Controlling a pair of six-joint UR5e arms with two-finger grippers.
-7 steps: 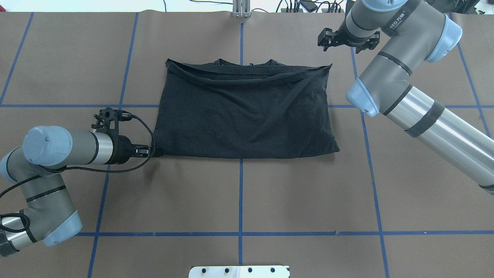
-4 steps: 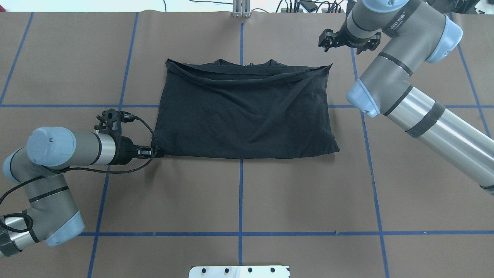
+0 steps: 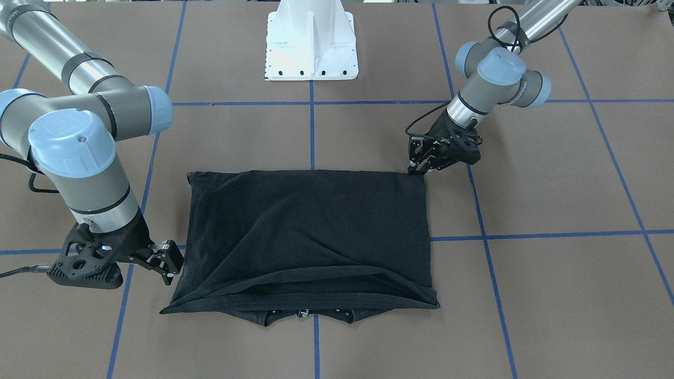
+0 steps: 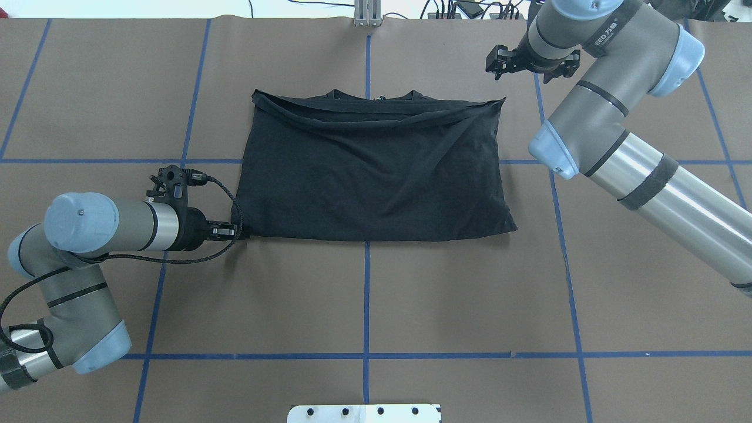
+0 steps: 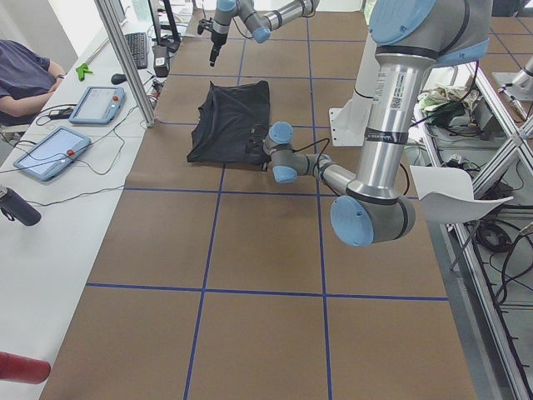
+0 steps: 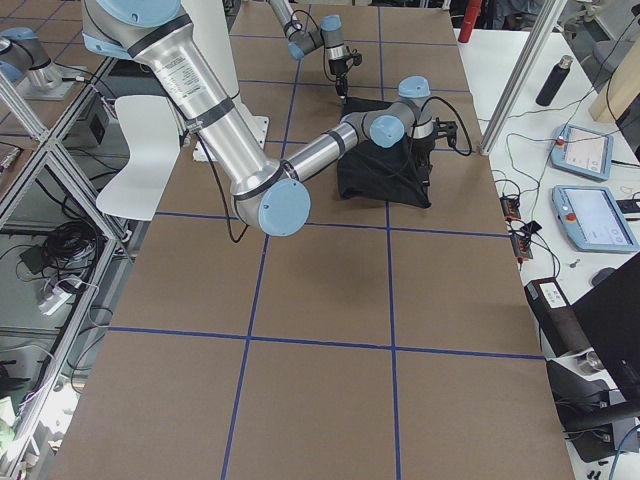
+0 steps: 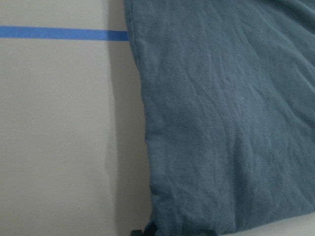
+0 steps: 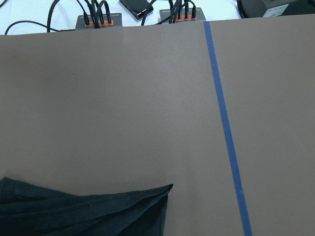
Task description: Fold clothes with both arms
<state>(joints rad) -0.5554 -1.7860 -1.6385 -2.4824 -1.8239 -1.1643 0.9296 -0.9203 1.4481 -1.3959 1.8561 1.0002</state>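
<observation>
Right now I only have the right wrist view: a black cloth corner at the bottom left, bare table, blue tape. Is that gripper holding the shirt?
Observer: No. In the overhead view the right gripper hangs beyond the T-shirt's far right corner, apart from it.
Reviewer: And the other arm?
Observer: The left gripper is at the shirt's near left corner. I cannot tell whether it has closed on the cloth.
Reviewer: How is the shirt lying?
Observer: Folded into a rough rectangle, with the collar at the edge farthest from the robot.
</observation>
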